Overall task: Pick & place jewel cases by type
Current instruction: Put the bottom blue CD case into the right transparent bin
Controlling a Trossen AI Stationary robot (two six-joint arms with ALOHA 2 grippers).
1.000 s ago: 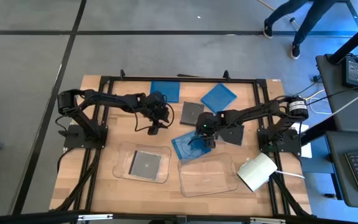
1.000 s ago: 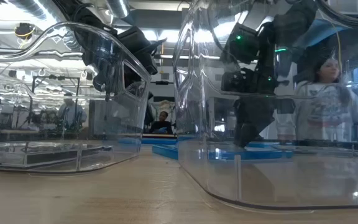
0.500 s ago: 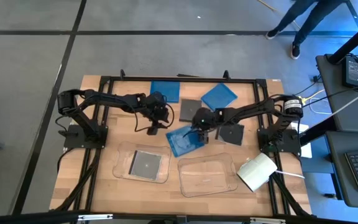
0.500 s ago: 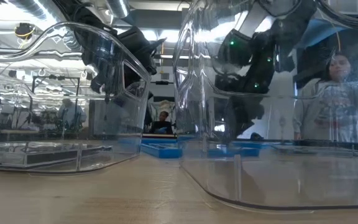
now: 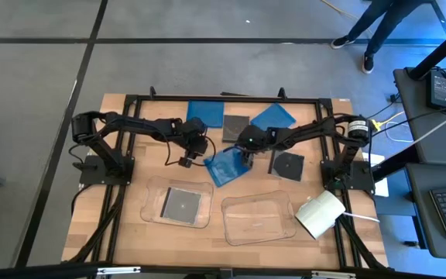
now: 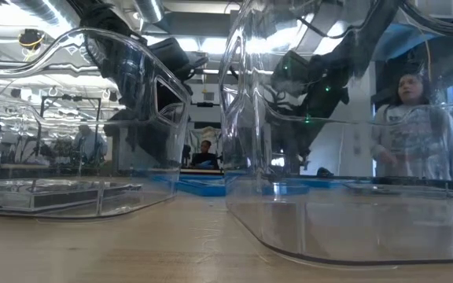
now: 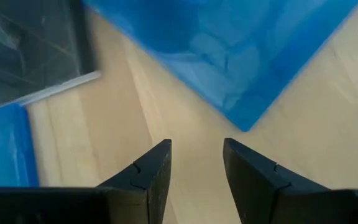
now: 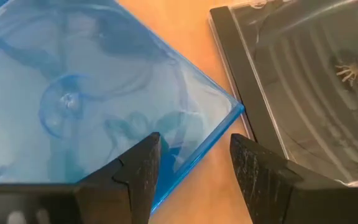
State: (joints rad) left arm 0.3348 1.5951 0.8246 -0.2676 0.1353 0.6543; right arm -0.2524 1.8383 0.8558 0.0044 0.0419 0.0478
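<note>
A blue case (image 5: 224,166) lies flat near the middle of the bench (image 5: 130,225), tilted, just short of the two clear trays at the front edge. The right pincer (image 5: 244,157) is seen at its corner, jaws parted with that corner between them — no grip is closed yet, so the pick-up seems to be the step in hand. The left pincer (image 5: 187,159) hangs just beside the case's other side, jaws apart and empty. One dark case (image 5: 183,204) already lies in the left tray (image 5: 155,190); the right tray (image 5: 260,218) is bare. Next, the right jaws would need closing on the corner before a lift towards the right tray.
</note>
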